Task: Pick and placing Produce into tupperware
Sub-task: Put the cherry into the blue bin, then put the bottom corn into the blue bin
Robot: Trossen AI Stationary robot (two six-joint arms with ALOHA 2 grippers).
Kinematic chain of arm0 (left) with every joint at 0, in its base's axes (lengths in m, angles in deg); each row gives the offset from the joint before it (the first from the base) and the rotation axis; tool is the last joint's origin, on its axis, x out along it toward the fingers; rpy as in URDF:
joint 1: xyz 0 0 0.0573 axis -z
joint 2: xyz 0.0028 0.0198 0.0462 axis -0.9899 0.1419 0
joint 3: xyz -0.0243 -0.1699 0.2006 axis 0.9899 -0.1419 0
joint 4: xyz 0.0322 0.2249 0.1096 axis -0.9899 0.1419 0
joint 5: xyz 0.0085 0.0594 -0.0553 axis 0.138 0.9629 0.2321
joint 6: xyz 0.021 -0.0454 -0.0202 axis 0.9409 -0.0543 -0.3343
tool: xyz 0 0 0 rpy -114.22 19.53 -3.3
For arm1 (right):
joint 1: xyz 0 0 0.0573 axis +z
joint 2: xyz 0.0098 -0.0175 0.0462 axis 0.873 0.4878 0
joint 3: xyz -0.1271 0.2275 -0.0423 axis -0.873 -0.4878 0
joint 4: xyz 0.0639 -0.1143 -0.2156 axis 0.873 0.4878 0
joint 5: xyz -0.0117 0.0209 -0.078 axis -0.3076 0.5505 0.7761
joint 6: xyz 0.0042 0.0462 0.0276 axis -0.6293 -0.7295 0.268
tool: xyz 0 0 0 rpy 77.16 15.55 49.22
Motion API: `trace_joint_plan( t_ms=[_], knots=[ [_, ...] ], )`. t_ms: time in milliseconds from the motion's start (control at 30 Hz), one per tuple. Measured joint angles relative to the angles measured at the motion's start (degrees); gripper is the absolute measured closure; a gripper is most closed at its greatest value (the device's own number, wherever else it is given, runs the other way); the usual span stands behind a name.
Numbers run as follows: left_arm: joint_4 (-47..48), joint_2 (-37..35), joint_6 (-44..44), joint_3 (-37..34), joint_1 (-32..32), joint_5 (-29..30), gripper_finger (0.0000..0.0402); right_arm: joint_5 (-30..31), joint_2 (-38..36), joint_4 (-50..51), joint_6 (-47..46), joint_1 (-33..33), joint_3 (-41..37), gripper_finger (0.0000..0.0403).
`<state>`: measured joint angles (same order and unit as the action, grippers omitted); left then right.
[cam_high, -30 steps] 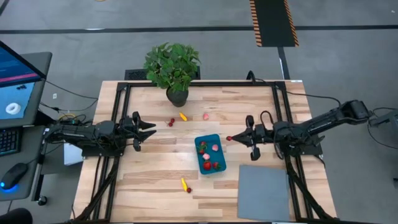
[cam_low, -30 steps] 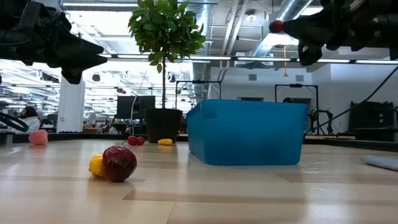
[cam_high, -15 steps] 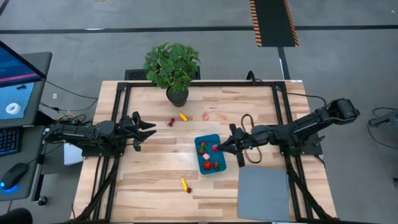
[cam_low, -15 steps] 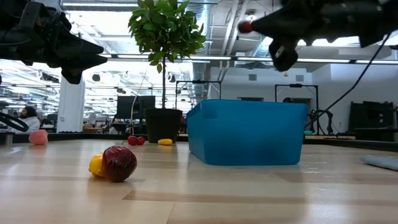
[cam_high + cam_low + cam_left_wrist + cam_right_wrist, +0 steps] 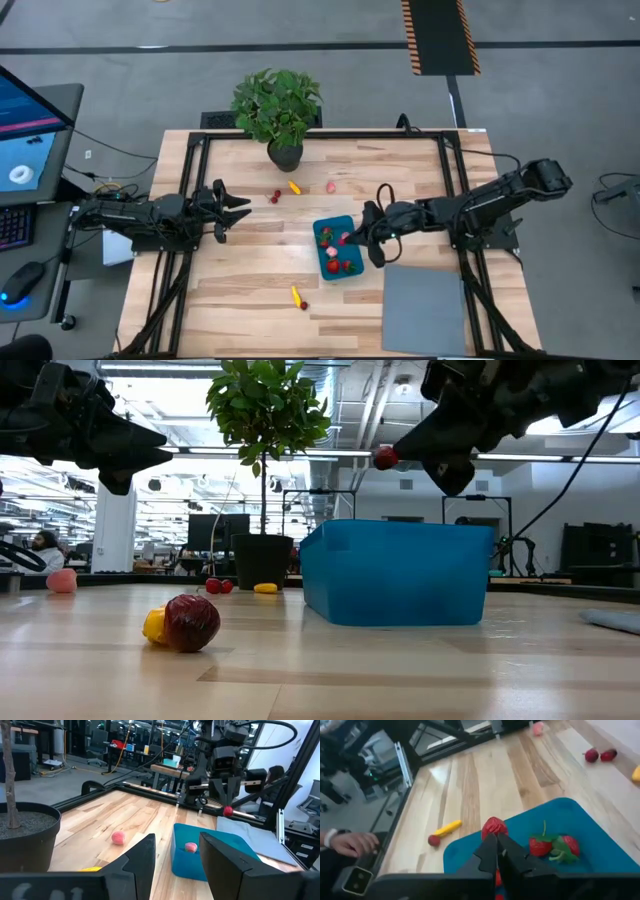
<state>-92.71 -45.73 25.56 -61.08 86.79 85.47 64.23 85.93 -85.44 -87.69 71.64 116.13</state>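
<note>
The teal-blue tupperware (image 5: pixel 330 262) sits mid-table with several red and pink produce pieces (image 5: pixel 555 846) lying in it. My right gripper (image 5: pixel 350 238) hangs over the tub's right part, shut on a small red produce piece (image 5: pixel 493 826). More produce lies loose on the wood: two dark red pieces (image 5: pixel 275 197), a yellow one (image 5: pixel 294 186), a pink one (image 5: pixel 331 186), and a yellow and red pair (image 5: pixel 299 297) nearer the front. At the table's left my left gripper (image 5: pixel 240 208) stays open, level and holding nothing. My right gripper pinches the small red piece (image 5: pixel 384 457) between the free ends of its two fingers. The fingers come from the table's right, slanting downward. The piece is lifted clear, high above the tub's rim (image 5: pixel 400 525).
A potted plant (image 5: pixel 278 110) stands at the far edge. A flat grey mat (image 5: pixel 425 308) lies at the front right. A monitor (image 5: pixel 25 130) and a keyboard sit off the table's left. A person's hand (image 5: pixel 350 842) shows beyond the table in the right wrist view.
My right gripper has carried the red piece toward the table's left, from beside the tub's right end to over the tub. It has tipped from about level to slanting down and has sunk a little. It has stayed shut on the piece.
</note>
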Motion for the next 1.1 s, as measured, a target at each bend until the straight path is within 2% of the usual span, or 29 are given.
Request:
trace_joint_plan(
  t_ms=[100, 333, 567, 733, 900, 967, 1100],
  knots=[
    [0.0, 0.0, -0.1, 0.0, 0.0, 0.0, 0.026, -1.5, 0.0, 2.5, -2.3, -0.5, 0.1, 0.0365],
    [0.0, 0.0, -0.1, 0.0, 0.0, 0.0, 0.0261, -2.6, 0.5, 3.5, -4.3, -0.5, 0.1, 0.039],
    [0.0, 0.0, 0.0, 0.0, 0.0, 0.0, 0.0261, -2.6, 0.5, 5.9, -8.8, -2.9, 0.1, 0.0353],
    [0.0, 0.0, -0.1, 0.0, 0.0, 0.0, 0.0261, -2.6, 1.5, 6.3, -8.5, -4.6, 0.0, 0.0355],
    [0.0, 0.0, -0.2, 0.0, 0.0, 0.0, 0.0261, -2.8, 2.0, 2.0, -6.9, -5.0, -0.2, 0.036],
    [0.0, 0.0, -0.1, 0.0, 0.0, 0.0, 0.0261, -3.9, 1.8, -3.9, -4.6, -4.8, 0.2, 0.0361],
    [0.0, 0.0, -0.2, 0.0, 0.0, 0.0, 0.0261, -5.4, -0.5, -8.9, 2.1, -4.8, 0.0, 0.0361]
  ],
)
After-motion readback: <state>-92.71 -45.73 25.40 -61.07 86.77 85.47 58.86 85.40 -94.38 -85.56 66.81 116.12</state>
